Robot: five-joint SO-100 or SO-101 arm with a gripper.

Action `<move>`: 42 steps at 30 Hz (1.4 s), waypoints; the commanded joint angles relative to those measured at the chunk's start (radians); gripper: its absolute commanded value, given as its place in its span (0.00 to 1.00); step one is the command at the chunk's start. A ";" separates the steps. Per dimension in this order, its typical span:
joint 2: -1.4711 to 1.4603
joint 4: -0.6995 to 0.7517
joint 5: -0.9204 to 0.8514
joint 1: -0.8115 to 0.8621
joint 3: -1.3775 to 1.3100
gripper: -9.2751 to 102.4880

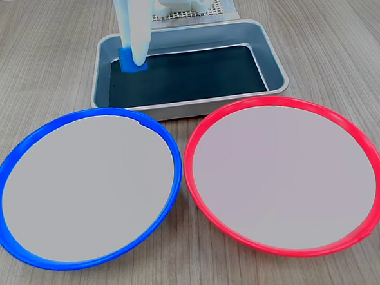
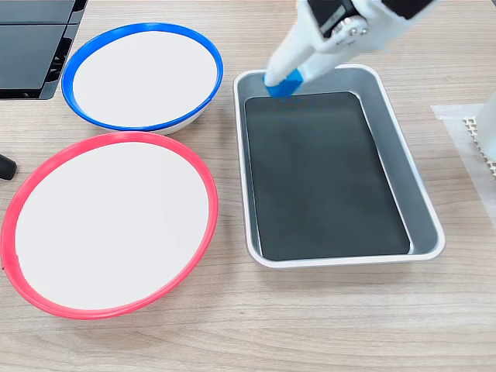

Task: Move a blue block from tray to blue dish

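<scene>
The blue block [image 1: 127, 60] [image 2: 287, 85] sits at one end of the grey tray [image 1: 194, 107] [image 2: 422, 203], near a corner of its black floor. My white gripper [image 1: 136, 64] [image 2: 284, 84] reaches down into the tray with a finger on either side of the block and looks shut on it. One finger [image 1: 138, 42] hides part of the block in a fixed view. The blue dish [image 1: 75, 265] [image 2: 139, 28] lies empty on the table beside the tray, apart from the gripper.
A red-rimmed dish [image 1: 281, 100] [image 2: 116, 137] of the same size lies empty next to the blue one. A black device [image 2: 31, 46] sits at one table edge. The arm's white base stands on a mesh mat [image 1: 198, 13] [image 2: 477, 136] behind the tray.
</scene>
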 commanded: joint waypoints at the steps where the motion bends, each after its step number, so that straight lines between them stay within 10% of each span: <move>1: 0.002 -0.152 0.160 -0.026 -0.130 0.08; 7: -0.233 -0.356 0.213 -0.018 -0.327 0.08; 25: -0.890 -0.173 -0.037 0.054 -0.746 0.16; 36: -0.847 -0.233 0.014 0.051 -0.781 0.45; 42: -0.555 -0.483 0.324 0.029 -0.606 0.38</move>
